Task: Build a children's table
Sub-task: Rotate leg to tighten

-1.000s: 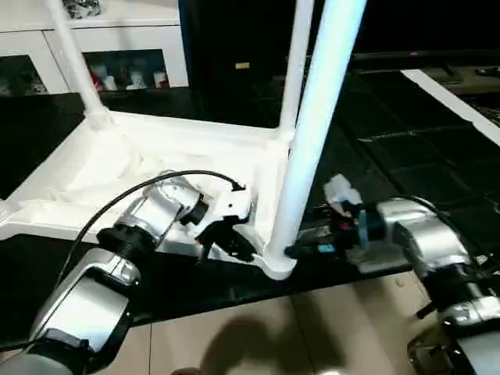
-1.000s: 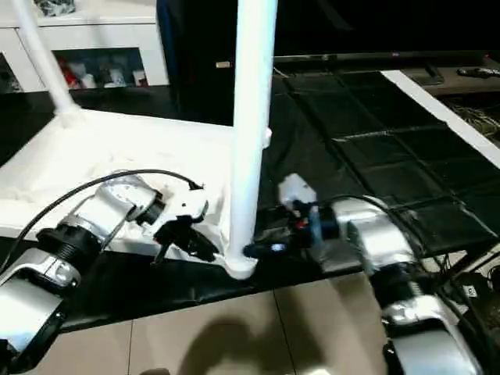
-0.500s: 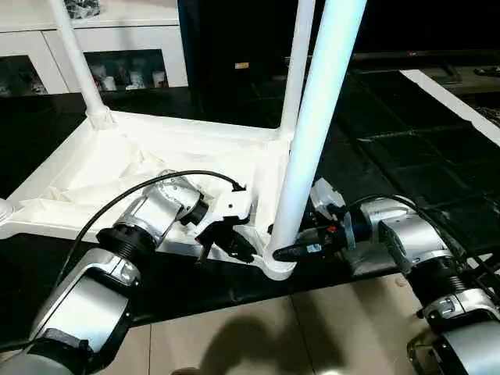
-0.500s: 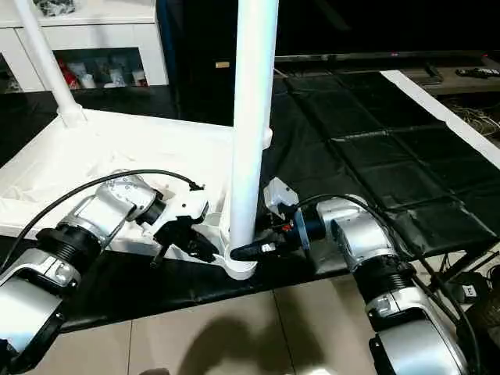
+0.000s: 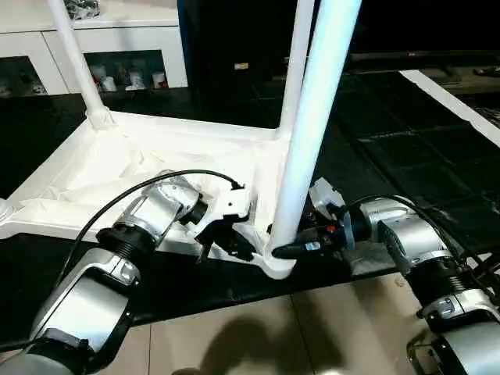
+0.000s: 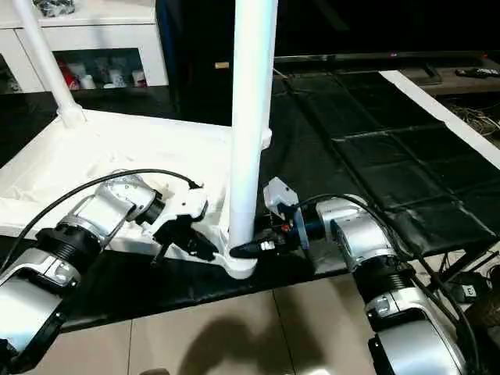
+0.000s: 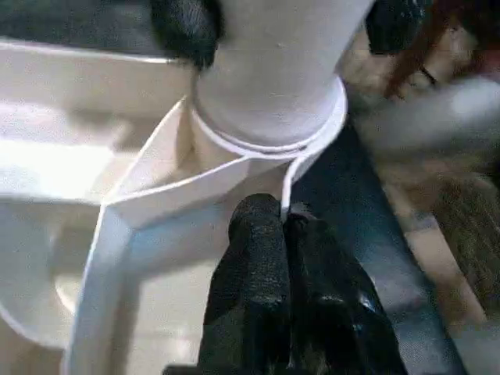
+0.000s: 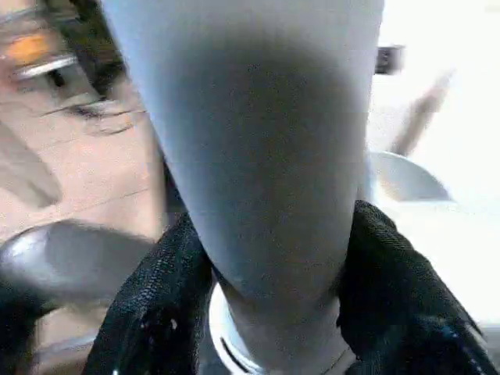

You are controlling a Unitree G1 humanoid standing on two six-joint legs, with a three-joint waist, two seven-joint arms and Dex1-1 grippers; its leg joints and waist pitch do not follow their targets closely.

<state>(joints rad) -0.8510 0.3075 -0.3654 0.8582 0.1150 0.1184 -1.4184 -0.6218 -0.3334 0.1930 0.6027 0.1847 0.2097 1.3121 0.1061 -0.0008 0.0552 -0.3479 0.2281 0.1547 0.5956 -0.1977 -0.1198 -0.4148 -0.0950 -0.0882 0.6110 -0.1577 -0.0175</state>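
- Right gripper (image 6: 248, 248) has swung in against the base of the near leg (image 5: 312, 133) since a second ago; then it stood back from the tube, and now its two black fingers (image 8: 156, 305) straddle the leg just above the socket, pressed to either side of it.
- Left gripper (image 5: 226, 242) has its fingers pressed together, as the left wrist view shows plainly (image 7: 273, 312). The tips rest at the rim of the tabletop (image 5: 117, 168) just beside the same corner socket (image 7: 269, 133). It pinches that thin rim between them, and it has kept its place over the last second.
- Children's table lies upside down on the black mat (image 5: 391, 156), ribbed underside up, its near right corner at the mat's front edge close to the robot.
- Three legs stand upright in view: the near leg in the near right corner, a second one (image 5: 295, 70) at the far right corner, a third (image 5: 74, 58) at the far left corner. A rounded white part at the tabletop's near left corner (image 5: 4, 211) is cut off, so I cannot tell what it is.
- As a judgement: the right gripper closing round the near leg means this leg is the one in hand, likely being pushed or twisted home in its socket while the left steadies the corner.
- White cabinet (image 5: 117, 39) stands behind, apart from the work.
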